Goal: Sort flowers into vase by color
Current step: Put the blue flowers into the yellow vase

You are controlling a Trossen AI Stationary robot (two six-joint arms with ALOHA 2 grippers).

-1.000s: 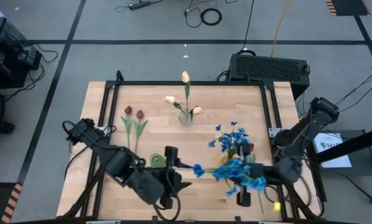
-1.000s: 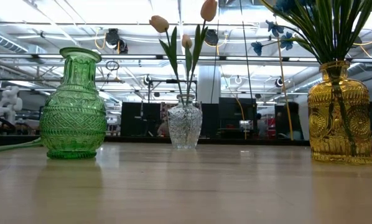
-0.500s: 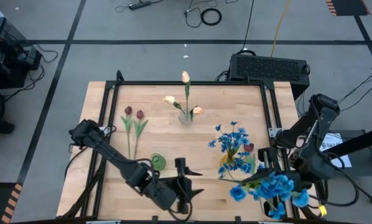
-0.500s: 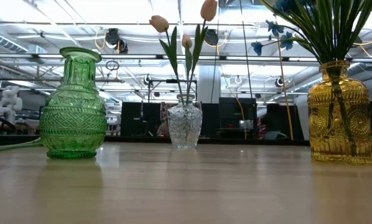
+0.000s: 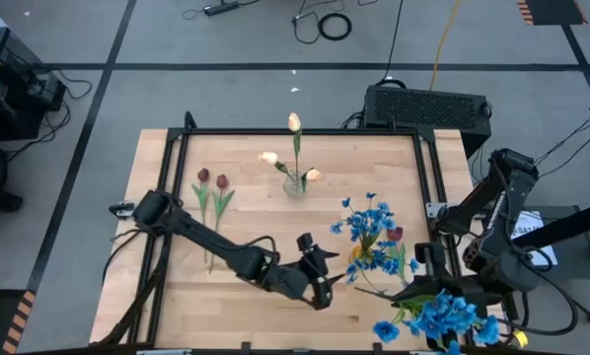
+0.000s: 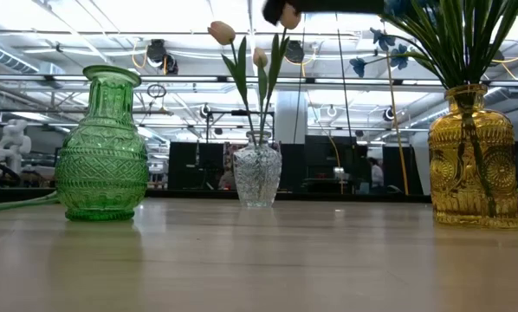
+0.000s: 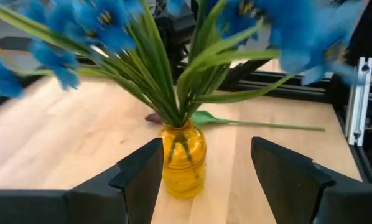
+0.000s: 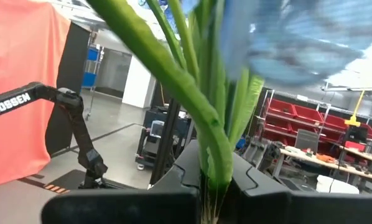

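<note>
- Gripping a bunch of blue artificial flowers on green stems (image 5: 435, 318), the right pincer (image 5: 425, 286) sits at the lower right of the high view, shut on the stems, which show clamped between its fingers in the right wrist view.
- From that pincer the amber glass vase (image 5: 366, 258), already holding blue blooms, lies up and to the left, near; the bunch's long axis runs from the blooms at the lower right toward the vase.
- The left pincer (image 5: 320, 268) hovers open and empty just left of the amber vase, nearer to it than the right one, and could crowd the approach.
- One dark red tulip (image 5: 397, 235) lies on the tabletop (image 5: 256, 212) right behind the amber vase.
- Two more dark red tulips (image 5: 212, 192) lie at centre left, close together.
- A green glass vase (image 6: 101, 146) stands empty; a clear glass vase (image 5: 294, 183) holds cream-peach tulips.
</note>
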